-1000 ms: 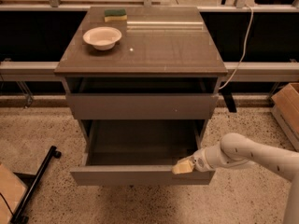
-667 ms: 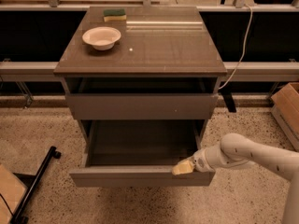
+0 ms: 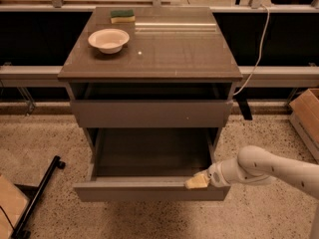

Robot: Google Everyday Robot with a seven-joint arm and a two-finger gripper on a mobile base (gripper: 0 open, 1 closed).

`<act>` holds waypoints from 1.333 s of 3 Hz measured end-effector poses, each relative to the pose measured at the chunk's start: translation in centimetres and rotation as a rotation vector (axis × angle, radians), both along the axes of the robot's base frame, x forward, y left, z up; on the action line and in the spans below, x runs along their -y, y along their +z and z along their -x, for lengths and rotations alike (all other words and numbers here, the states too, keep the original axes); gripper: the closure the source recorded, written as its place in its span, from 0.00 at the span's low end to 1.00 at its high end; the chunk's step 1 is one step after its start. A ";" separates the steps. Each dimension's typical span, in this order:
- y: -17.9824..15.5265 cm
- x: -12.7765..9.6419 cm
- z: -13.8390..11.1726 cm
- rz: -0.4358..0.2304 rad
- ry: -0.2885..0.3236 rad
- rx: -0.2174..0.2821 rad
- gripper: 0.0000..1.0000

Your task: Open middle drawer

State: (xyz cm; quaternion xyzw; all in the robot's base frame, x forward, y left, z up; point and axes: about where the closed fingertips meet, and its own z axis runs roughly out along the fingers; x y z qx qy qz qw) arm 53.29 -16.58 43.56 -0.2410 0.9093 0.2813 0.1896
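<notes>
Slightly further out than before, the middle drawer (image 3: 149, 191) stands open beneath the top drawer (image 3: 149, 113). The gripper (image 3: 197, 181) rests at its front's right end, grip unclear; any further pull runs toward the camera.

Looks like a robot test lab, not a home: a lone drawer cabinet (image 3: 174, 54) on speckled floor (image 3: 40, 138), metal rails (image 3: 279, 73) behind, a loose cable (image 3: 259, 44), a cardboard box (image 3: 305, 114). The gripper (image 3: 198, 181) sits at the open middle drawer's (image 3: 149, 192) front edge.
</notes>
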 end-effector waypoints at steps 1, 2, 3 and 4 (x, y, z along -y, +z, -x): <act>0.2 0.0 0.0 0.000 0.000 0.000 0.00; 0.2 0.0 0.0 0.000 0.001 -0.001 0.00; -0.1 -0.4 0.1 0.005 0.029 -0.020 0.00; -0.6 -0.2 1.8 0.026 0.039 -0.090 0.00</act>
